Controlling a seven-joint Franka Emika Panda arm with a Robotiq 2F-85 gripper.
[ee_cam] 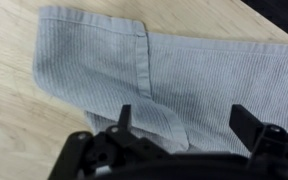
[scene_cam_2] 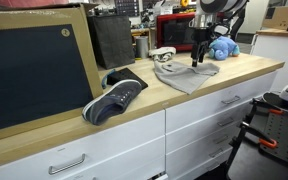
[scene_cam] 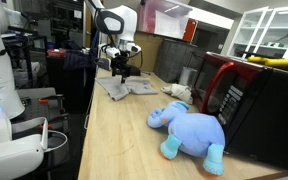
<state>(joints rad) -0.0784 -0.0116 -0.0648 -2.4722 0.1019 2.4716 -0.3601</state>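
Observation:
A grey ribbed cloth point(ee_cam: 134, 70) lies partly folded on the wooden counter, with one flap turned over along a seam. My gripper point(ee_cam: 184, 120) hangs just above it, jaws wide apart and nothing between them; one fingertip point(ee_cam: 125, 116) sits over the folded flap. In both exterior views the gripper point(scene_cam: 122, 70) point(scene_cam_2: 196, 60) hovers over the cloth point(scene_cam: 121, 88) point(scene_cam_2: 184, 73) near the counter's far end.
A blue plush elephant point(scene_cam: 192, 130) lies on the counter beside a red and black microwave point(scene_cam: 246, 95). A dark sneaker point(scene_cam_2: 114, 100) rests near a large box with a dark front. A small white object point(scene_cam: 180, 92) sits behind the cloth. Drawers point(scene_cam_2: 214, 110) run below the counter.

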